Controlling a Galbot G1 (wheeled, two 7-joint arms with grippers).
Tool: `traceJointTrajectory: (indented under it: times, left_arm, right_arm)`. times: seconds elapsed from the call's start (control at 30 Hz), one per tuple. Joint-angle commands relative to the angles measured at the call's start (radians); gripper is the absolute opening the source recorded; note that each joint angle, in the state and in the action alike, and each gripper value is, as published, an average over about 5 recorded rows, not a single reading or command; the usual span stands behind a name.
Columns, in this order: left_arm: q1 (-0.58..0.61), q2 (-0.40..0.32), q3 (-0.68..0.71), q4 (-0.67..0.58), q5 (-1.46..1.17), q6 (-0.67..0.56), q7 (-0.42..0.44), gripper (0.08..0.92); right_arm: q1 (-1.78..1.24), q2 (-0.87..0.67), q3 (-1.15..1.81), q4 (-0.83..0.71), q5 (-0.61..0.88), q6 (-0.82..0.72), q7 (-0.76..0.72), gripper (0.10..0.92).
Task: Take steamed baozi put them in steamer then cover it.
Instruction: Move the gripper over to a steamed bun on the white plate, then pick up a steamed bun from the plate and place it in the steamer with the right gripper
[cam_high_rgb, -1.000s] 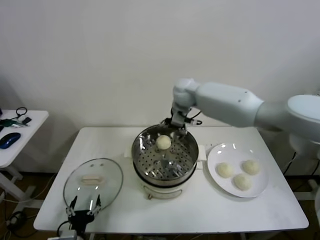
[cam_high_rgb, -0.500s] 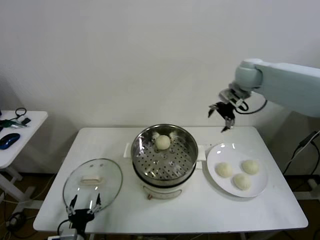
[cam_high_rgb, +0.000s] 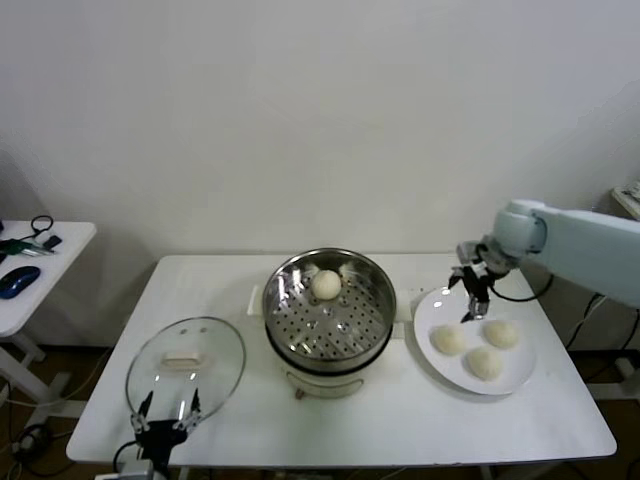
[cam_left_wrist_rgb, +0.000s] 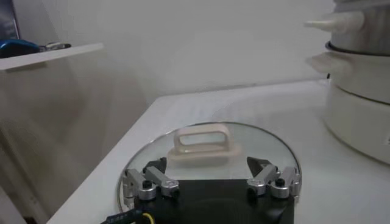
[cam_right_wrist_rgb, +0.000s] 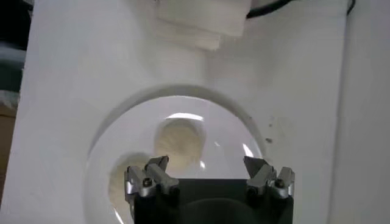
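- Steamer (cam_high_rgb: 328, 318): round, polished steel bowl on a white base, mid-table; perforated tray inside carries one smooth cream-white baozi (cam_high_rgb: 326, 284) toward its far side
- Plate (cam_high_rgb: 437, 305): flat, glossy white, just beside the steamer on the robot's right; three more round buns (cam_high_rgb: 483, 349) lie on it, close together
- Cover (cam_high_rgb: 186, 367): clear glass disc with metal rim and cream rectangular handle (cam_left_wrist_rgb: 205, 140), lying flat on the table, on the robot's left, apart from the steamer
- Right gripper (cam_high_rgb: 472, 296): over the far edge of the plate, above the buns, fingers spread wide with nothing between them; the right wrist view looks straight down on the plate and two buns (cam_right_wrist_rgb: 179, 140)
- Left gripper (cam_high_rgb: 168, 412): low at the near table edge, beside the cover's near rim, fingers apart and empty
- Surroundings: white table (cam_high_rgb: 230, 285); small side table (cam_high_rgb: 62, 235) at far left with a blue object (cam_high_rgb: 19, 280) and cables
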Motion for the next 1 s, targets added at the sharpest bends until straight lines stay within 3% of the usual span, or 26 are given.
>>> traceJointTrajectory:
  times: [0.03,0.4,0.73,0.87,1.0]
  left_arm:
    - [0.002,-0.002,0.002,0.006,0.007,-0.005,-0.002,0.823]
    - [0.000,-0.003,0.007,0.010,0.014,-0.008,-0.003,0.823]
    - [-0.006,-0.001,0.006,0.019,0.027,-0.018,-0.009,0.823]
    - [-0.005,0.000,0.004,0.016,0.027,-0.019,-0.010,0.823]
    - [-0.003,-0.001,0.005,0.009,0.028,-0.017,-0.010,0.823]
  right_arm:
    - [-0.239,-0.030,0.154,-0.027,-0.073,-0.078,0.038,0.823]
    - [-0.319,-0.009,0.253,-0.083,-0.149,-0.074,0.083,0.798]
    - [-0.293,-0.021,0.275,-0.064,-0.116,-0.069,0.076,0.606]
    - [-0.173,-0.040,0.206,-0.023,-0.056,-0.060,0.051,0.573]
    - [0.135,-0.033,-0.001,0.024,0.076,-0.026,0.000,0.569]
